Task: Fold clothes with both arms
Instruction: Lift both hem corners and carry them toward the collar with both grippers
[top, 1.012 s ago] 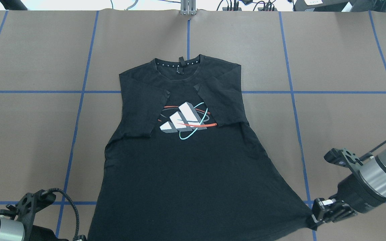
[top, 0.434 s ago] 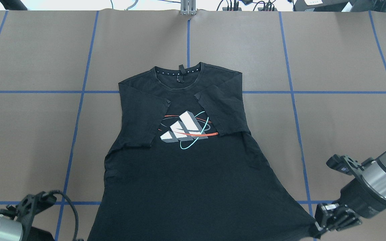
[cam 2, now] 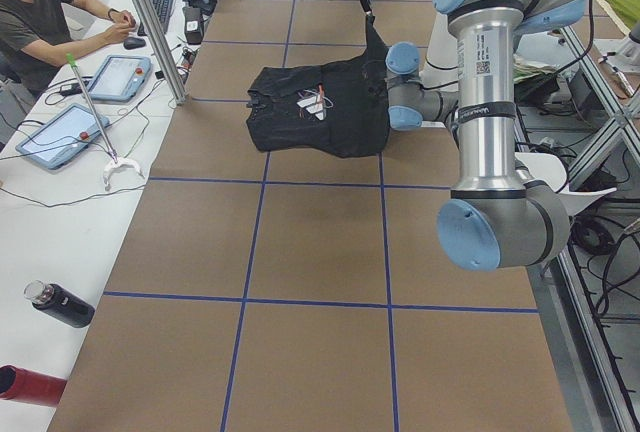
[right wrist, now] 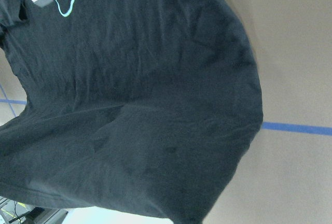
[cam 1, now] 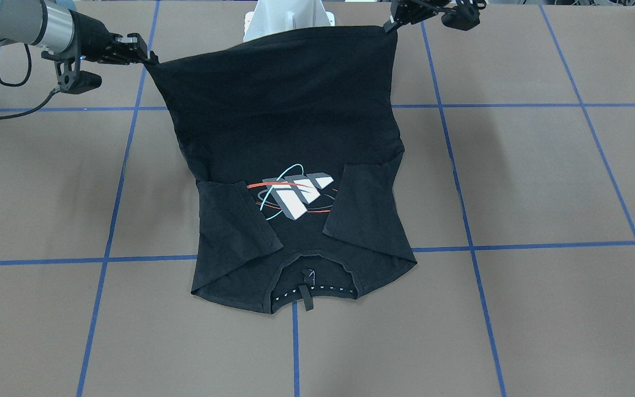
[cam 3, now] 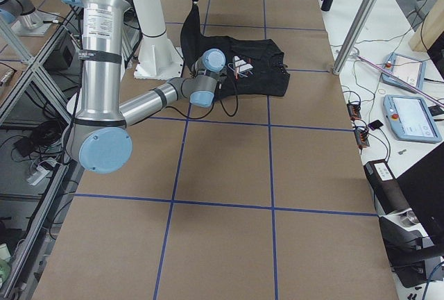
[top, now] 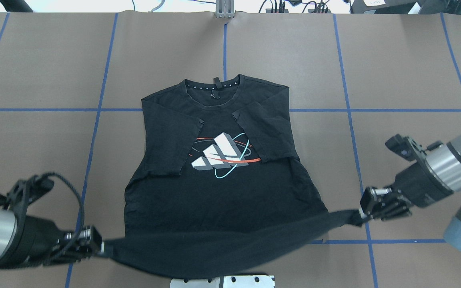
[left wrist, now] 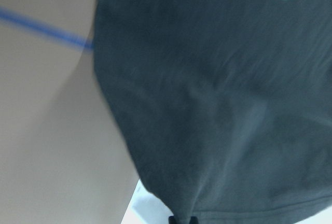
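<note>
"Overhead exterior view: where was the T-shirt seen?"

"It was seen in the middle of the table, with the collar on the side far from the robot. The upper part was laid flat, the logo print was turned up, and both sleeves were folded inward over the chest, one at each side of the print."

"And the hem?"

"The hem was held off the table on the robot's side and was stretched as a band between the two grippers. One corner was pinched by the left gripper, the other by the right gripper."

"How were the jaws found?"

"On each gripper the jaws were pressed together on the cloth, with only fabric between them. The same was shown in the front-facing view, where the hem was stretched from corner to corner above the table. In both wrist views mostly black cloth and some table were shown, and the fingers could not be made out clearly."
</note>
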